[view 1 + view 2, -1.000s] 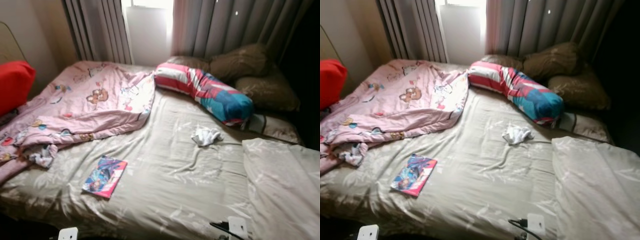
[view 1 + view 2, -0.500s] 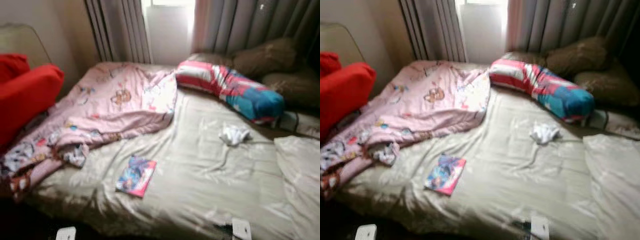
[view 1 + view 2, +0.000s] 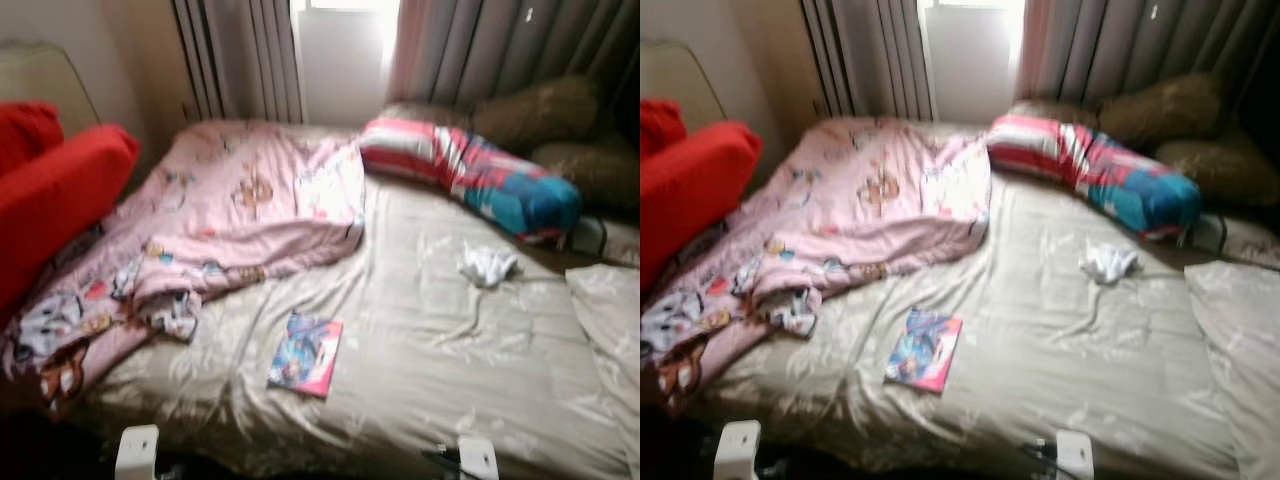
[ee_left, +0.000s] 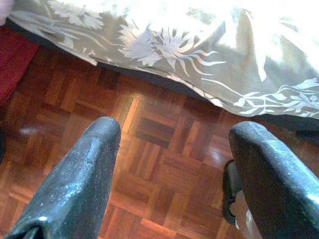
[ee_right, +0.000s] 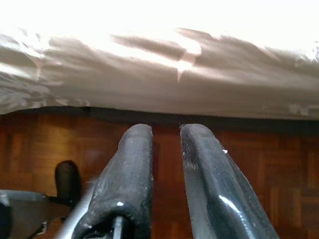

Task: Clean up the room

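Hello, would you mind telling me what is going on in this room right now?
The robot stands at the foot of an untidy bed and holds nothing. Its left gripper hangs open and its right gripper nearly shut, both over the wooden floor by the bed's edge. On the bed lie a crumpled pink blanket, a book, a white cloth and a striped bolster.
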{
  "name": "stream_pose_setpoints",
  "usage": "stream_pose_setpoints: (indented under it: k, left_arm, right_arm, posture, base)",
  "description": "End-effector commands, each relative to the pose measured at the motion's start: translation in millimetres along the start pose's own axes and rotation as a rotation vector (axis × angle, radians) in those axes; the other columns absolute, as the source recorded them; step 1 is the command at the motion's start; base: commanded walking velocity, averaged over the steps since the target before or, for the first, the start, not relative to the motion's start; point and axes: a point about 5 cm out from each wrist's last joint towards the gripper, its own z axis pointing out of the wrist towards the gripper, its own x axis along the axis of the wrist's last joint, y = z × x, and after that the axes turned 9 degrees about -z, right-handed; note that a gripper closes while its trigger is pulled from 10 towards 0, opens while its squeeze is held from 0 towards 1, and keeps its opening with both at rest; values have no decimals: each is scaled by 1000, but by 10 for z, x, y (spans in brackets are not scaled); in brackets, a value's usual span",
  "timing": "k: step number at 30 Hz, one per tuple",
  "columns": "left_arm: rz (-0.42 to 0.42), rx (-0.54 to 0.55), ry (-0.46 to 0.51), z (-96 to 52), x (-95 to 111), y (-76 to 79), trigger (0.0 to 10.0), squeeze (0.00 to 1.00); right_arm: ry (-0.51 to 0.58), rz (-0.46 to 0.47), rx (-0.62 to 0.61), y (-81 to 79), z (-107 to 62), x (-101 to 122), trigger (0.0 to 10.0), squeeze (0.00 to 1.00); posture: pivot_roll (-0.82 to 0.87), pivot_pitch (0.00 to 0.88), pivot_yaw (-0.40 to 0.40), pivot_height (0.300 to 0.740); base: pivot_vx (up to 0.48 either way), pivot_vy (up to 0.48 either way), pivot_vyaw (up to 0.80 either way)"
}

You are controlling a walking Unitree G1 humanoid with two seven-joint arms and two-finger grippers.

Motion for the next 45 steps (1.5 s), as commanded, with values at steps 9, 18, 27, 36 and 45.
stream_pose_setpoints:
  k: [9,18,27,36,45]
  left_arm:
    - [-20,-33,-45,1,-129,165,10000,0]
    - [-44,-38,-44,-5,-158,186,10000,0]
    - [-21,-34,-47,-15,-176,144,10000,0]
    - [-23,-57,-25,-16,-154,146,10000,0]
    - [-30,-55,-38,-21,-179,141,10000,0]
  right_arm:
    - [-24,-3,-46,123,-2,-7,10000,0]
    - [-34,-13,-38,98,-34,-136,10000,0]
    - [-35,10,-42,80,-59,-222,10000,0]
    - [-27,33,-42,62,-60,-223,10000,0]
    - [-19,45,-44,67,-60,-213,10000,0]
  posture:
    - [-24,0,-33,740]
    - [-28,0,-41,740]
    - [-48,0,-12,740]
    - [-41,0,-5,740]
    - [-40,0,-9,740]
  base:
    - [0,416,0]
    - [0,414,0]
    - [0,366,0]
    - [0,0,0]
    - [0,0,0]
